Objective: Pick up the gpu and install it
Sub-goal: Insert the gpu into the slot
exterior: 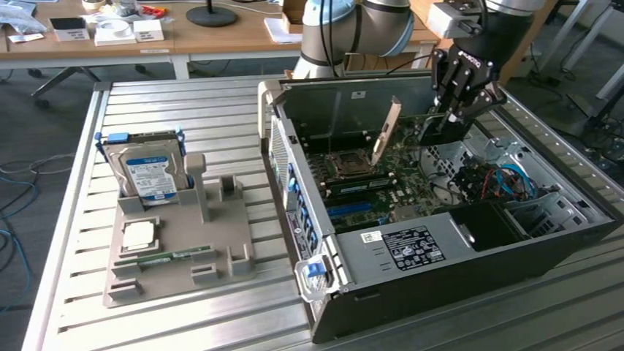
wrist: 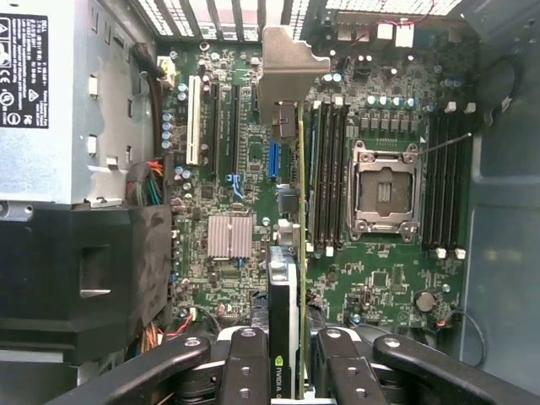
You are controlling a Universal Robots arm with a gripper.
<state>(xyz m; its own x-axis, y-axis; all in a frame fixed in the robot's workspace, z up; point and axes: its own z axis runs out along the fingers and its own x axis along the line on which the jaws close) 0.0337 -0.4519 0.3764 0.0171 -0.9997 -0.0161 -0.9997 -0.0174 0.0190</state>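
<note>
One gripper (exterior: 451, 117) | we see it clenched on the gpu (exterior: 436, 134), fingers (wrist: 245, 363) either side | gpu on edge inside the open case (exterior: 458, 270), over the motherboard (exterior: 385, 172), bracket (wrist: 287, 72) by the slotted wall | drive (exterior: 151, 172) sits in its stand (exterior: 180, 248) on the table (exterior: 175, 110), well apart.

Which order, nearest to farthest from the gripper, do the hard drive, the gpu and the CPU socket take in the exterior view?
1. gpu: held in the gripper, inside the case.
2. CPU socket: on the motherboard, toward the exterior view's left.
3. hard drive: outside the case, in the grey holder, far at the exterior view's left.
</note>
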